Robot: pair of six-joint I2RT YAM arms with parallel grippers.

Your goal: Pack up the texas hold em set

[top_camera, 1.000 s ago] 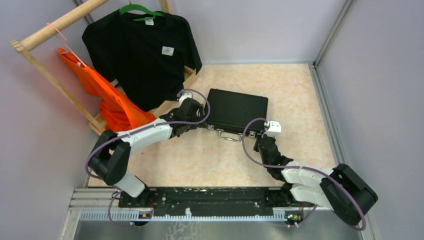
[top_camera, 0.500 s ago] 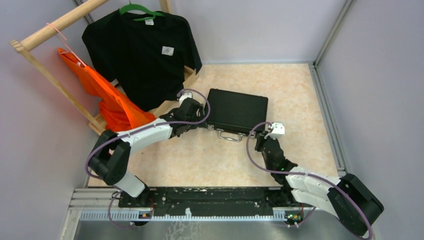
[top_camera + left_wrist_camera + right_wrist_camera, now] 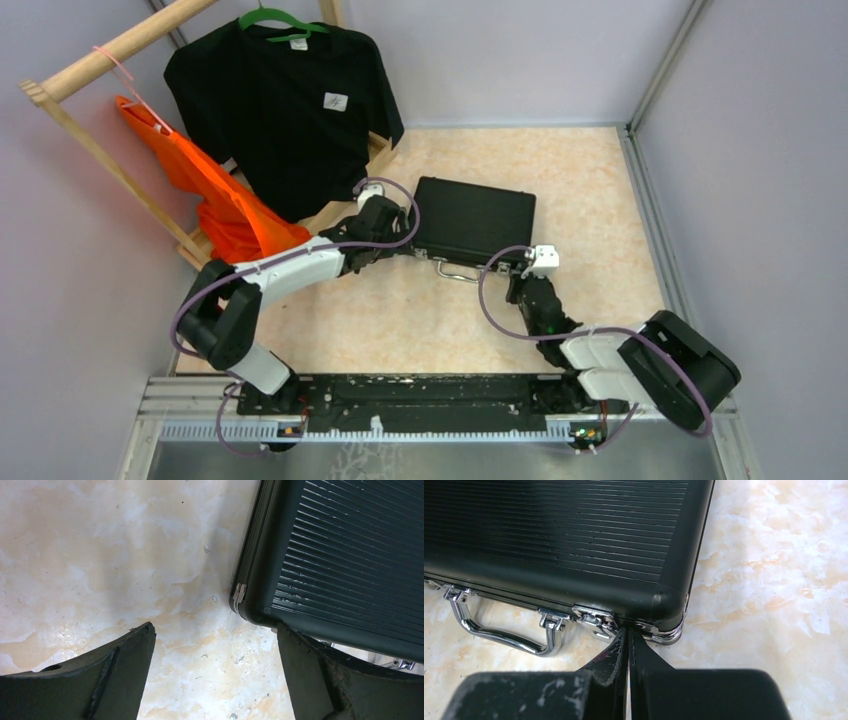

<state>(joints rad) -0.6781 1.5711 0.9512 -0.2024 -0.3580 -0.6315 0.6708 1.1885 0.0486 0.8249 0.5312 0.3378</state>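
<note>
The texas hold em set shows as a shut black ribbed case (image 3: 475,220) lying flat on the marbled floor, its silver handle (image 3: 499,630) towards the arms. Nothing of its contents shows. My left gripper (image 3: 214,630) is open with only bare floor between its jaws, right by the case's near left corner (image 3: 245,600); its right finger (image 3: 310,670) lies against the case's front edge. My right gripper (image 3: 628,630) is shut on nothing. Its tips touch the case's front seam just right of the right latch (image 3: 596,620), near the right corner. In the top view it (image 3: 515,275) sits at the case's front right.
A black T-shirt (image 3: 285,110) and an orange shirt (image 3: 220,195) hang on a wooden rack (image 3: 110,50) at the back left, close to the left arm. Grey walls enclose the floor, with a metal rail (image 3: 650,210) along the right side.
The right arm has turned slightly, its elbow shifting a little inwards, while its shut tips stayed near the case's front right. The left arm and the case have not moved.
</note>
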